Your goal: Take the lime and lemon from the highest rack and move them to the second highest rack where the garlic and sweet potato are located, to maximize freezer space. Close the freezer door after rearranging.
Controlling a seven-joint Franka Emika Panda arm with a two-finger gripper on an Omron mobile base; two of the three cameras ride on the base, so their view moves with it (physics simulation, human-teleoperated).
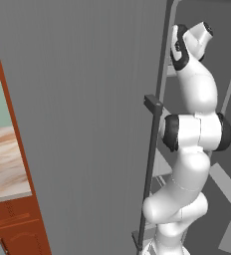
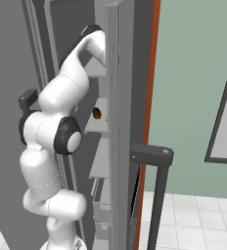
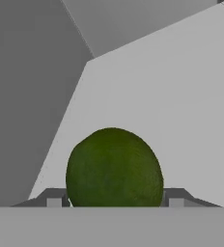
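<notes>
Hand [image 3: 113, 202] reaching into the freezer, its fingertips [image 3: 53, 198] flanking the lime [image 3: 114, 166] on the pale rack [image 3: 181, 111]; whether they grip it cannot be told. Transfer and freezer door [image 1: 87, 124] closing remain.

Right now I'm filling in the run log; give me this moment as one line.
phase: grasping | target: lime on rack | gripper: fingers either side of lime, grip unconfirmed | freezer door: open

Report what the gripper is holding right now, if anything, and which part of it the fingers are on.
The lime sits between the gripper fingertips, one at each side of its widest part. Whether the jaws are pressing on it yet cannot be told.
</notes>
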